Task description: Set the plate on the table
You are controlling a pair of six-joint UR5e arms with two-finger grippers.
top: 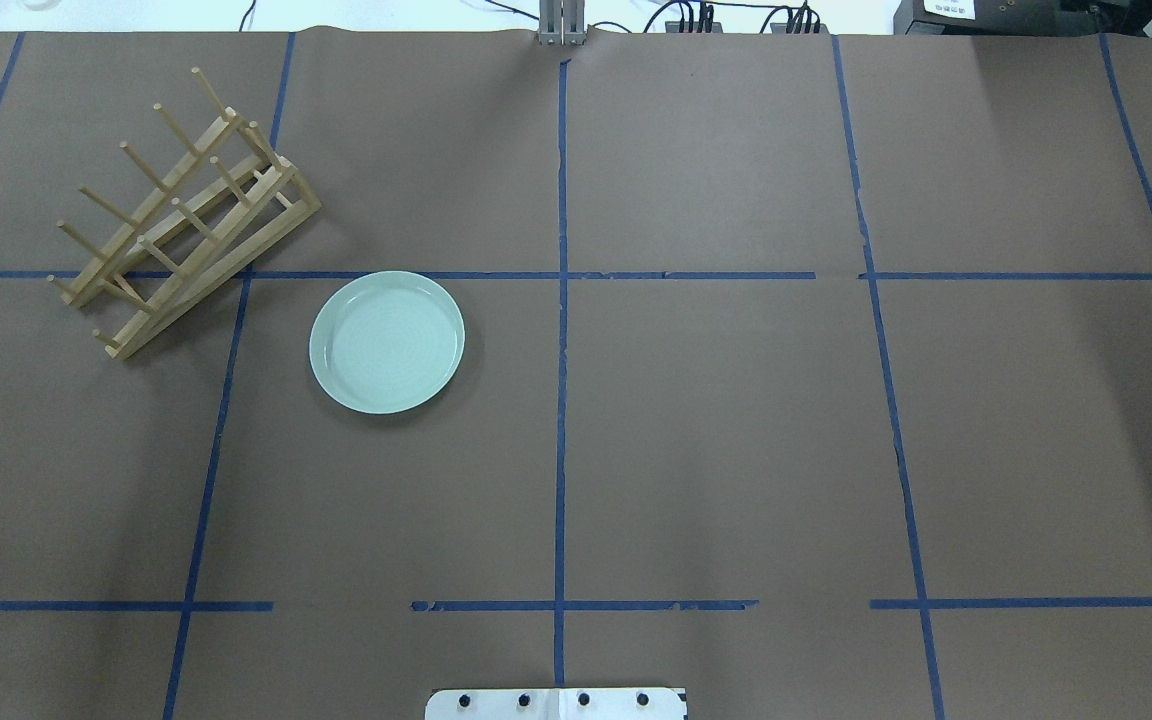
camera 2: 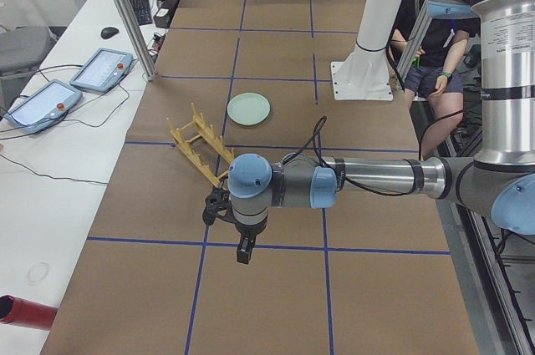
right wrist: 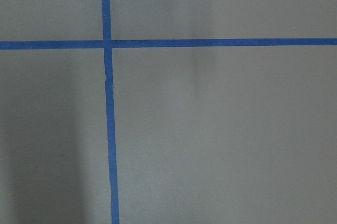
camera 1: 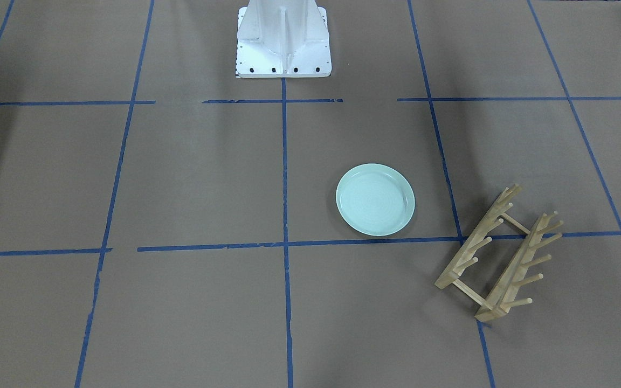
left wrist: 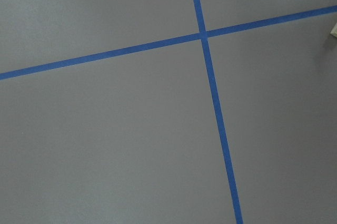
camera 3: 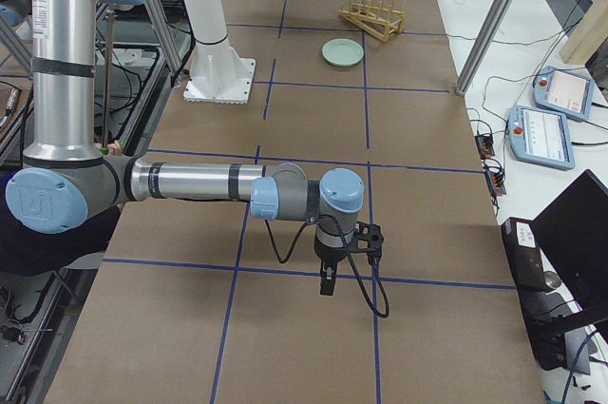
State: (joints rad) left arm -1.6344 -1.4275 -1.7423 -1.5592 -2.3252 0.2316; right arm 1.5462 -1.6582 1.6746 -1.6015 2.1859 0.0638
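Note:
The pale mint-green plate (camera 1: 375, 199) lies flat, rim up, on the brown paper table (camera 1: 208, 178) marked with blue tape lines. It also shows in the overhead view (top: 386, 342) and both side views (camera 2: 249, 109) (camera 3: 343, 52). Nothing touches it. My left gripper (camera 2: 242, 251) hangs above the table's left end, well away from the plate. My right gripper (camera 3: 328, 285) hangs above the table's right end. Both show only in the side views, so I cannot tell whether they are open or shut. Both wrist views show only paper and tape.
An empty wooden peg rack (top: 181, 215) stands just beyond the plate toward the table's left end (camera 1: 499, 256). The white robot base (camera 1: 283, 43) sits at the table's robot side. A side table holds tablets (camera 2: 100, 67). A person (camera 2: 435, 63) sits behind the robot.

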